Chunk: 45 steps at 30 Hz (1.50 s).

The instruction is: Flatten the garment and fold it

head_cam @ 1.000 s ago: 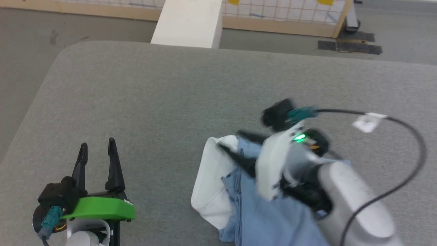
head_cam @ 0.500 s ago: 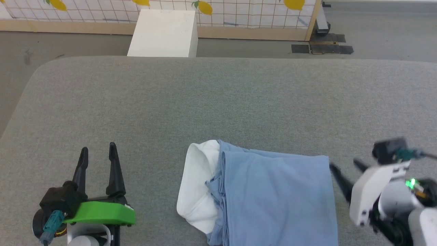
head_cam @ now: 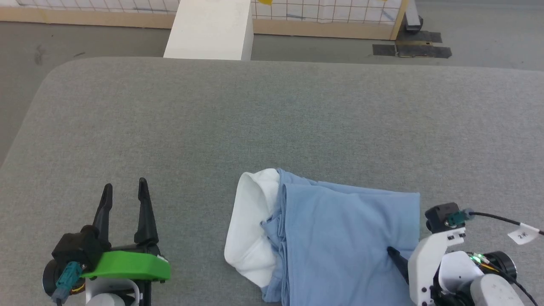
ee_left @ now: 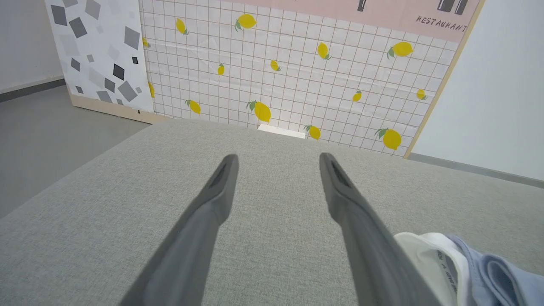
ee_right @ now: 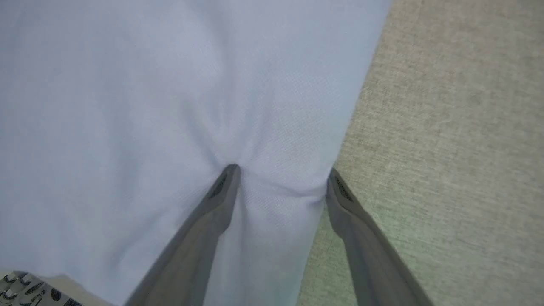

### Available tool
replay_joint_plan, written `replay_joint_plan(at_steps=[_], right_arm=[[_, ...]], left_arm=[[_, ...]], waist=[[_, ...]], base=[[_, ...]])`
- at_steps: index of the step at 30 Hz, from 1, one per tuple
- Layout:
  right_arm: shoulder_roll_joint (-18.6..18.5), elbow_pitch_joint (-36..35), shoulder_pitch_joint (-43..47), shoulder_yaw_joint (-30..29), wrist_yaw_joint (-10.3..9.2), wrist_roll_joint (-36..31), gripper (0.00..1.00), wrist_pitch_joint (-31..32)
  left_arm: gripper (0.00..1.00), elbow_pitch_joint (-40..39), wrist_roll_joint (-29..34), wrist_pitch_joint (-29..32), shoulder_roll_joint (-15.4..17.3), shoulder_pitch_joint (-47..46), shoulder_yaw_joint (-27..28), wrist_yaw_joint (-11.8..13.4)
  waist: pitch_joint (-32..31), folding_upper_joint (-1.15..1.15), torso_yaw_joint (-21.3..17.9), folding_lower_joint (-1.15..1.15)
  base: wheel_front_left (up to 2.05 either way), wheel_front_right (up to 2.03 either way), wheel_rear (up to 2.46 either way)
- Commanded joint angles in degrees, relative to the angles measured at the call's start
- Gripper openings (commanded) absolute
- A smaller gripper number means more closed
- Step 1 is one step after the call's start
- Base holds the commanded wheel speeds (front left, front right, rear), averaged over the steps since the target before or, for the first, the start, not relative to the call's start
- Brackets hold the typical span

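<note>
The garment (head_cam: 340,238) lies folded in a rough rectangle at the table's near middle, light blue on top with its white inside (head_cam: 248,225) showing along the left end. My right gripper (ee_right: 282,172) is open, both tips pressed into the blue cloth at its right edge, which puckers between them. One dark finger (head_cam: 397,260) rests on the cloth in the head view. My left gripper (head_cam: 125,185) stands open and empty at the lower left, apart from the garment. Its wrist view shows the open left gripper (ee_left: 278,157) over bare table, with the garment's white end (ee_left: 442,263) at lower right.
The grey fabric-covered table (head_cam: 255,119) has wide bare room behind and left of the garment. A white box (head_cam: 208,29) stands on the floor beyond the far edge, before a lemon-patterned panel (ee_left: 297,63). Black tape strips (head_cam: 412,50) mark the floor at back right.
The right gripper let go of the garment's left part, swung out past its right edge, and now presses on that edge. The blue layer has been laid flat. The head camera shifted slightly.
</note>
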Motion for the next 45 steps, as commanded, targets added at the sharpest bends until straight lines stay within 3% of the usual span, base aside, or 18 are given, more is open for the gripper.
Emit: replay_joint_plan(at_steps=[1,2,3,4,10,19,22,27,34,45], right_arm=[[0.35,1.41,-0.74,1.06,-0.08,0.62,1.0,0.53],[0.49,1.81,-0.96,1.27,-0.08,1.13,0.95,0.78],[0.55,2.06,-1.31,1.51,-0.08,1.6,0.31,0.94],[0.49,2.13,-1.56,1.76,-0.08,1.92,0.0,1.1],[-2.32,0.05,-3.42,3.96,-0.08,4.51,0.0,2.77],[-16.49,-4.12,-10.25,10.18,-0.08,7.5,0.0,6.43],[-21.09,-3.03,-13.57,10.95,-0.08,8.67,0.0,6.37],[-25.24,1.71,-19.24,10.61,-0.08,9.41,0.0,3.7],[-27.3,12.41,-26.46,5.89,-0.08,6.93,0.0,-2.97],[-27.35,27.43,-31.9,-10.5,-0.08,-0.3,0.0,-10.89]], left_arm=[[1.0,0.19,0.87,-0.27,-0.07,-0.32,-0.07,-0.2],[1.0,0.2,0.86,-0.27,-0.05,-0.31,-0.05,-0.15],[1.0,0.18,0.84,-0.27,-0.02,-0.27,0.0,-0.08],[1.0,0.16,0.82,-0.27,0.01,-0.22,0.04,-0.02],[1.0,-0.54,0.6,-0.27,0.2,0.18,0.66,0.47],[1.0,-4.49,0.44,-0.25,1.41,2.06,2.96,1.71],[1.0,-6.58,0.75,0.36,2.03,1.37,3.07,2.07],[1.0,-10.03,1.9,2.42,3.44,-0.83,2.35,2.27],[1.0,-14.79,3.74,6.82,5.89,-4.43,0.77,1.95],[1.0,-17.79,4.8,8.7,7.59,-5.89,0.91,2.68]], waist=[[0.21,0.0,0.19,0.0],[0.26,0.0,0.16,0.0],[0.29,0.0,0.1,0.0],[0.32,0.0,0.02,0.0],[0.76,0.0,-2.95,0.0],[3.79,0.0,-16.52,0.0],[6.03,0.0,-20.8,0.0],[10.17,0.0,-24.9,0.0],[17.68,0.0,-24.41,0.0],[23.71,0.0,-19.2,0.0]], base=[[0.0,0.0,0.0],[0.0,0.0,0.0],[0.0,0.0,0.0],[0.0,0.0,0.0],[0.0,0.0,0.0],[0.0,0.0,0.0],[0.0,0.0,0.0],[0.0,0.0,0.0],[0.0,0.0,0.0],[0.0,0.0,0.0]])
